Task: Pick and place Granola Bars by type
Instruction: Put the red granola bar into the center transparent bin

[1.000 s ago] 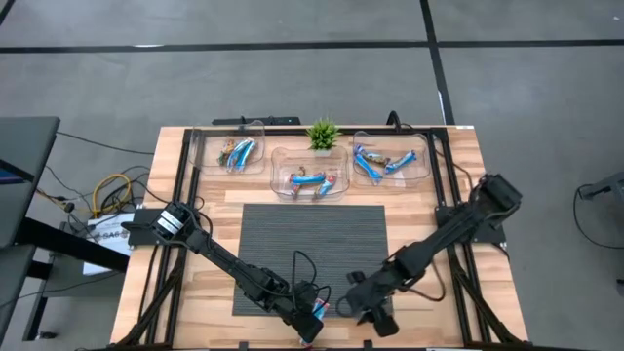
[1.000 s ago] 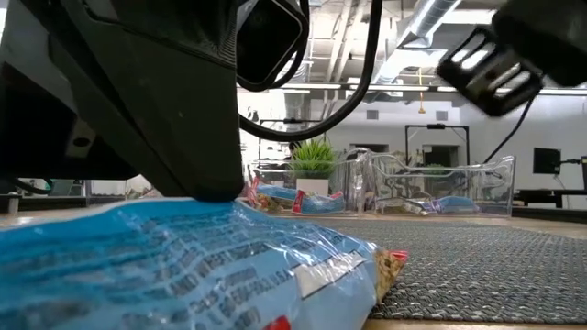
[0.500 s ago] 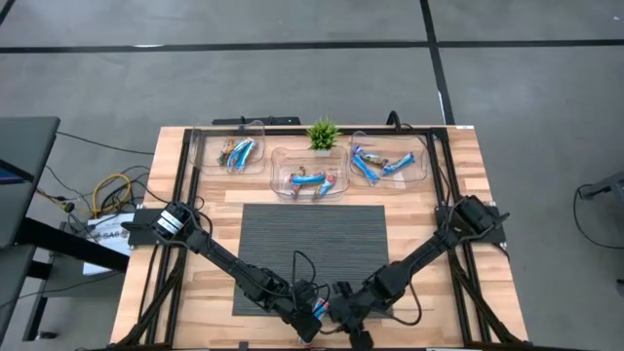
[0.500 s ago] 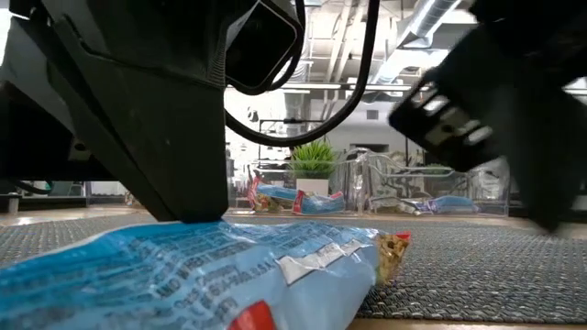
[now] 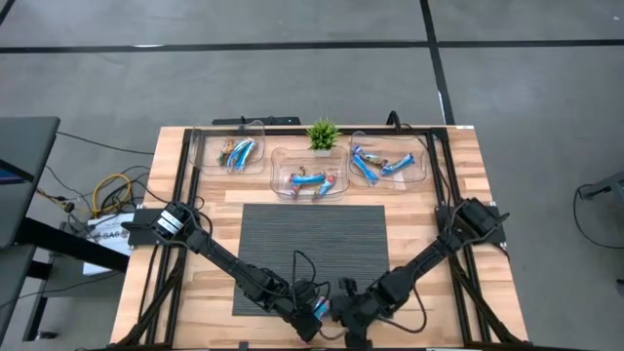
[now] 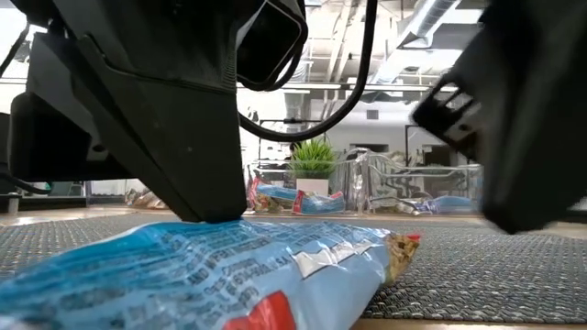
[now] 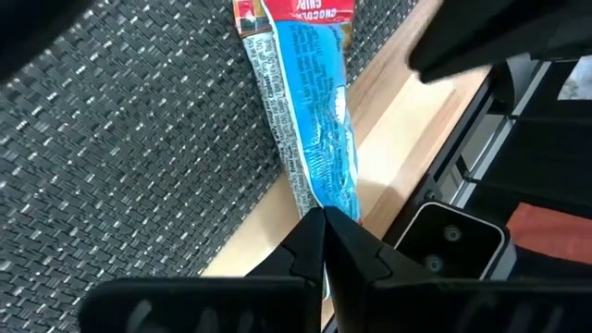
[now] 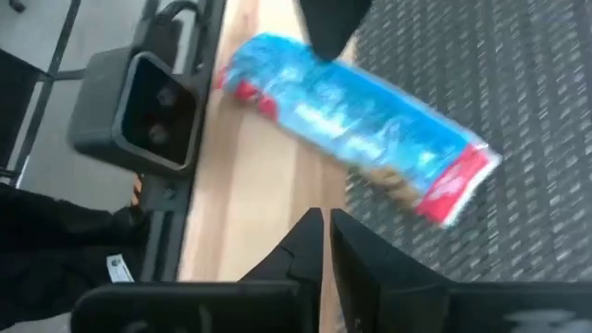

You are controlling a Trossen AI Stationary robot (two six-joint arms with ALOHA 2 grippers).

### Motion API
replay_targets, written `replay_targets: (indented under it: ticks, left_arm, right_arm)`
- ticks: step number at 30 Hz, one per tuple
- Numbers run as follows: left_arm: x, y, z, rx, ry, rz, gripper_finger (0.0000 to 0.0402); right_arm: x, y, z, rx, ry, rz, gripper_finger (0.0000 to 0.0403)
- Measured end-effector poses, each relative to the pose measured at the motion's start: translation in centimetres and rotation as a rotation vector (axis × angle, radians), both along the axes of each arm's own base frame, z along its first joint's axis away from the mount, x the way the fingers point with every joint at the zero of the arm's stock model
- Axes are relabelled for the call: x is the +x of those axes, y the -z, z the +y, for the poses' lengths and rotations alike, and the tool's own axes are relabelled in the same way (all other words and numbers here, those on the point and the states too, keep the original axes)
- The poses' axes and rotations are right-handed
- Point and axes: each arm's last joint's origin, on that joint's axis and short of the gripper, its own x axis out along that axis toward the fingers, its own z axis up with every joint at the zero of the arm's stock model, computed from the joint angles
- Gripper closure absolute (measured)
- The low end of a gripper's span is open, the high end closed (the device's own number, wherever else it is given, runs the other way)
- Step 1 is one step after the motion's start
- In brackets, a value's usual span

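A blue granola bar [image 7: 310,120] is held up at the near edge of the table [image 5: 429,200], half over the dark woven mat [image 5: 312,239] and half over the bare wood strip beside it. One end of the wrapper is red. In the high view the bar [image 5: 319,310] is only a small blue spot between the two grippers.

The left gripper [image 5: 310,317] is on this bar. In the left wrist view its fingers [image 7: 310,245] are pressed together on the end of the wrapper that lies over the wood, so the jaws are clamped on the blue granola bar. In the low view the bar [image 6: 211,275] is held up at a slant under the big dark body of this gripper.

The right gripper [image 5: 353,314] stands just beside the left one, also at the near edge. Its fingers [image 8: 314,236] are together with only a thin slit between them, and they hold nothing; the bar [image 8: 356,125] lies apart from the tips.

There is little free room here: the two grippers are close together, and a black camera box [image 8: 139,111] sits just past the wood edge. The middle and far part of the mat is free.

At the far edge stand three clear bins: the left bin [image 5: 230,152], the middle bin [image 5: 310,175] and the right bin [image 5: 390,161], each with some bars. A small green plant [image 5: 323,134] stands behind the middle bin.
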Motion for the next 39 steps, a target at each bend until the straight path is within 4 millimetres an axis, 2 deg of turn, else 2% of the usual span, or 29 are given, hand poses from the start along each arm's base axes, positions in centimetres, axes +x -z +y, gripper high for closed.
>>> replay_targets:
  ticks: [9,20,24,34,39]
  left_arm:
    - [0.0,0.0,0.0,0.003,-0.015,-0.002,0.0401]
    - [0.2,0.0,0.2,0.001,-0.031,-0.006,0.0401]
    - [0.5,-0.1,0.5,-0.008,-0.043,-0.021,0.0401]
    - [1.6,-0.4,1.6,-0.025,-0.068,-0.061,0.0399]
    - [1.7,-0.4,1.8,-0.029,-0.067,-0.058,0.0374]
  right_arm:
    - [-2.0,0.1,2.0,-0.071,0.158,-0.084,0.0398]
    - [-1.7,1.3,0.3,-0.063,0.232,-0.082,0.0402]
    - [-1.6,1.8,-0.4,-0.071,0.203,-0.057,0.0402]
    - [0.3,1.6,-2.2,-0.040,0.129,-0.075,0.0402]
    - [1.1,1.6,-3.1,-0.042,0.117,-0.081,0.0402]
